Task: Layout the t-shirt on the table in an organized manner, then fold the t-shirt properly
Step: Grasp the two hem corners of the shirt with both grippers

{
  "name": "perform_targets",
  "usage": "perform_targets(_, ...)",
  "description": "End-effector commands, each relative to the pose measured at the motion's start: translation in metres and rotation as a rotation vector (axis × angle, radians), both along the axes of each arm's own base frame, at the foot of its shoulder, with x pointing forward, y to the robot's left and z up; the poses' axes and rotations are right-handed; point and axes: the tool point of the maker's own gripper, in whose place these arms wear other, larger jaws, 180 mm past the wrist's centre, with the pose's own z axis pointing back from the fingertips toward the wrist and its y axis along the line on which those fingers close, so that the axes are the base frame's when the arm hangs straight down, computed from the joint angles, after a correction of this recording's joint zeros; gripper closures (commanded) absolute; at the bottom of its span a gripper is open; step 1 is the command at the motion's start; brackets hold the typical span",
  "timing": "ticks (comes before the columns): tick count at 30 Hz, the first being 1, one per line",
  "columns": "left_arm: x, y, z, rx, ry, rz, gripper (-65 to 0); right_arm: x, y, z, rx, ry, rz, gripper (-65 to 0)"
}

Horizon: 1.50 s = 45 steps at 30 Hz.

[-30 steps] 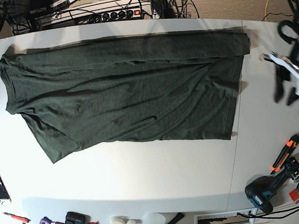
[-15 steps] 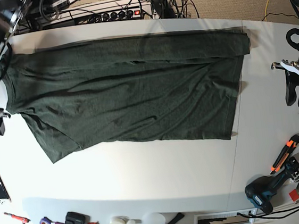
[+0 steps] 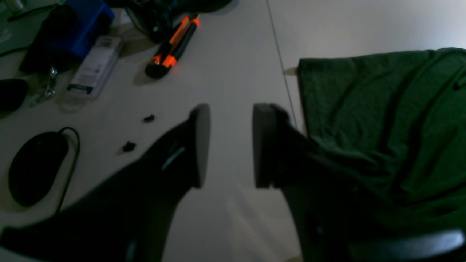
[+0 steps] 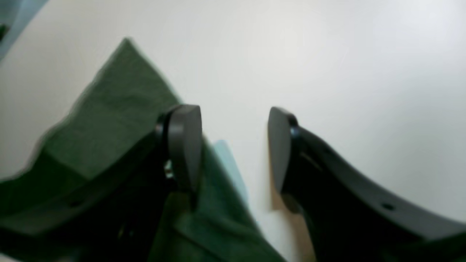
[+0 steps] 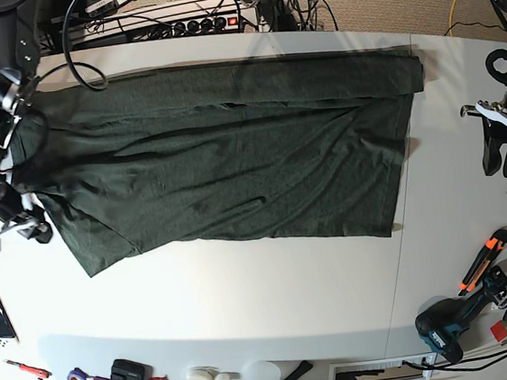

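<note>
A: Going from the left of the base view, where does the right pincer sit?

B: At the sleeve end of the t-shirt, low over its lower-left edge. In the right wrist view the right pincer has its jaws parted with white surface and the cloth's edge in the gap; 1 finger lies over the green cloth, the other over bare surface. It grips nothing.

A: And the garment itself?

B: It lies spread sideways across the far half of the surface, dark green and faintly heathered, with its top edge folded into a long band along the far side. Shallow wrinkles run across the middle. The lower-left sleeve juts out as a point, and the hem on the right is fairly straight.

A: Then the left pincer?

B: It is off to the right, apart from the hem. In the left wrist view the left pincer stands open and empty, with the t-shirt just beside 1 finger. An orange-and-black utility knife lies beyond it.
</note>
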Motion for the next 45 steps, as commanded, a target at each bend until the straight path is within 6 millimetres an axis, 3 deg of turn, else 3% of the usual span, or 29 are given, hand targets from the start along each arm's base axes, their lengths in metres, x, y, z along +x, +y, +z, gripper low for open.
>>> perform_targets(1, 0.004, 0.002, 0.015, 0.012, -0.046, -0.007, -21.1, 0.011, -0.002, 0.016, -0.005, -0.039, 0.002, -29.5)
perform_targets(5, 0.004, 0.002, 0.015, 0.012, -0.046, -0.007, -21.1, 0.018, 0.027, 0.003, 0.043, -0.032, 0.033, -29.5)
perform_targets(9, 0.002, 0.002, 0.010, 0.012, -0.018, -0.006, -21.1, 0.022, 0.036, 0.001, 0.057, -0.046, 0.037, -29.1)
perform_targets(11, -0.005, -0.003, -0.004, -0.015, 0.068, -0.021, -21.1, 0.022, 0.034, 0.002, 0.054, -0.050, 0.033, -23.0)
perform_targets(15, -0.015, -0.015, -0.031, -0.125, 0.183, -0.072, -21.1, 0.022, 0.027, 0.006, 0.043, -0.062, 0.022, -0.8)
perform_targets(18, -0.008, -0.014, -0.052, -0.219, 0.223, -0.058, -21.1, 0.022, 0.023, 0.009, 0.035, -0.069, 0.015, 0.0)
perform_targets(23, 0.031, -0.015, -0.089, -0.364, 0.290, -0.033, -21.1, 0.023, 0.020, 0.011, 0.030, -0.080, 0.008, 0.0)
perform_targets(30, 0.115, -0.030, -0.090, -0.543, 0.302, -0.046, -24.5, 0.022, 0.020, 0.011, 0.030, -0.078, 0.009, 0.0)
perform_targets(34, 0.147, -0.046, -0.104, -0.588, 0.387, -0.055, -25.8, 0.022, 0.020, 0.011, 0.030, -0.079, 0.008, 0.0)
perform_targets(40, 0.158, -0.080, -0.143, -0.658, 0.519, -0.055, -25.8, 0.022, 0.020, 0.011, 0.030, -0.079, 0.008, 0.0)
perform_targets(45, 0.160, -0.125, -0.148, -0.704, 0.546, -0.133, -25.8, 0.022, 0.020, 0.011, 0.031, -0.079, 0.009, 0.0)
